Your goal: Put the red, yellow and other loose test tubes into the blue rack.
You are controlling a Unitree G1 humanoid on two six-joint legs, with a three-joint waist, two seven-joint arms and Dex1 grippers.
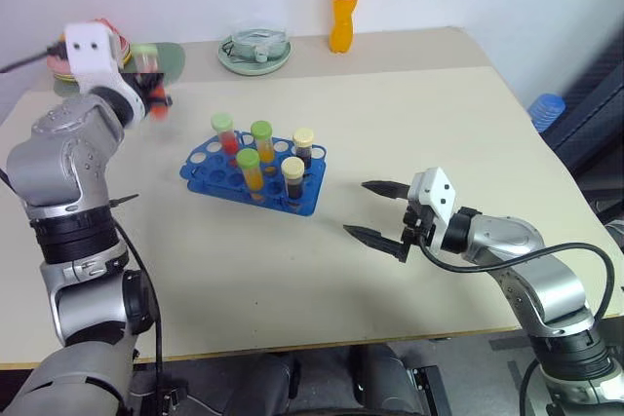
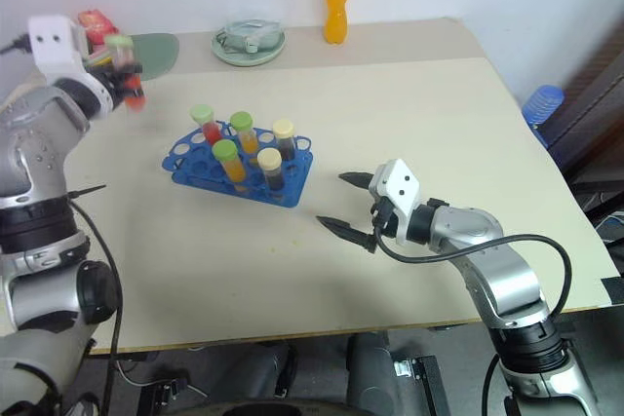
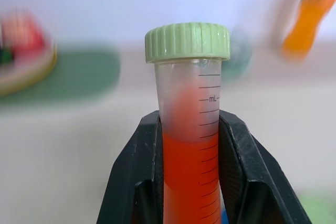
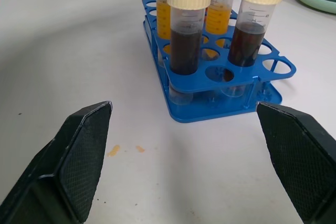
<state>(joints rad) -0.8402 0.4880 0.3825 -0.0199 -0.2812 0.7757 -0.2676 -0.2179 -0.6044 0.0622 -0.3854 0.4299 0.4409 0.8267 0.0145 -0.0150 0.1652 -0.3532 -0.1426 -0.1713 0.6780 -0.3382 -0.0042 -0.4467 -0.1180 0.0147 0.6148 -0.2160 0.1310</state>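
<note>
Beige table [image 1: 390, 124]: your right gripper [image 1: 378, 211] idles wide open just short of the blue plastic rack [image 1: 310, 194]. Your left gripper [image 3: 189, 145] is clamped on a green-capped red-liquid tube [image 3: 188, 103], up high beyond it. Keep it vertical, drop into an empty hole.

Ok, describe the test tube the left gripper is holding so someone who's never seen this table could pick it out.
Start at the blue rack in the middle of the table, then look up and toward the robot's left, where the left gripper is raised. Clamped between its black fingers is a red tube with a pale green cap, the one tube not standing in the rack.
</note>
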